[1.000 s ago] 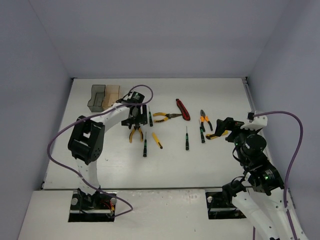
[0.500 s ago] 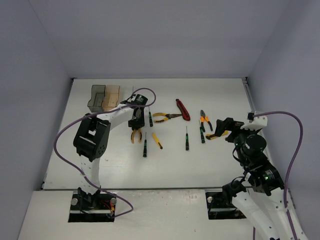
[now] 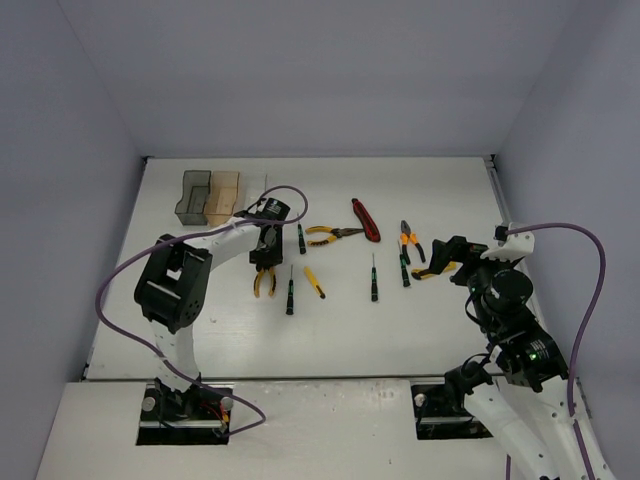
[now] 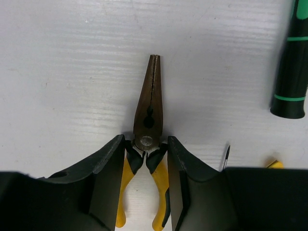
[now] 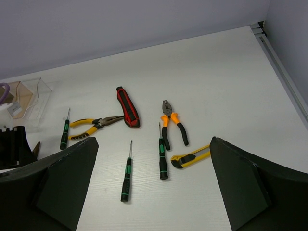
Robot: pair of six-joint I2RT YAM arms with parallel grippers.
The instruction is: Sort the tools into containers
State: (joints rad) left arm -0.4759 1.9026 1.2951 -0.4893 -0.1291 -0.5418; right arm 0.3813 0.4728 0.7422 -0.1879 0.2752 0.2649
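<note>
Left gripper (image 4: 146, 142) is clamped on the yellow-handled pliers (image 4: 150, 96). Its matte black fingers (image 4: 108, 178) press both handles just below the pivot rivet. Pliers: tapered brown steel nose, shut, w/ black collars above glossy yellow grips. Can't tell if they're lifted off the bench (image 3: 440, 190).

All places are rel. to these pliers, top view.
- Just right & slightly beyond: black screwdriver w/ green bands (image 4: 290, 72), round handle.
- Right, nearer side: 2nd thin screwdriver (image 3: 290, 290), then a short yellow-handled tool (image 3: 315, 282).
- Further right: long-nose pliers w/ yellow grips (image 3: 333, 234), curved red-handled tool (image 3: 366, 220), two more slim screwdrivers (image 3: 374, 280) (image 3: 404, 270).
- Beyond those, still right: orange-and-black pliers (image 3: 410, 240) & a flat yellow utility knife (image 5: 191, 156).
- Far right: right gripper (image 5: 153, 144), fingers spread wide, holding nothing, above the bench.
- Left & beyond: smoky grey bin (image 3: 190, 215) & amber bin (image 3: 222, 212), touching side by side. A clear bin (image 5: 41, 108) sits closest to the pliers. All are translucent plastic, rectangular, open-topped.

Bench is white, w/ faint ribbed streaks close up. Plain pale grey-lilac walls on three sides.
</note>
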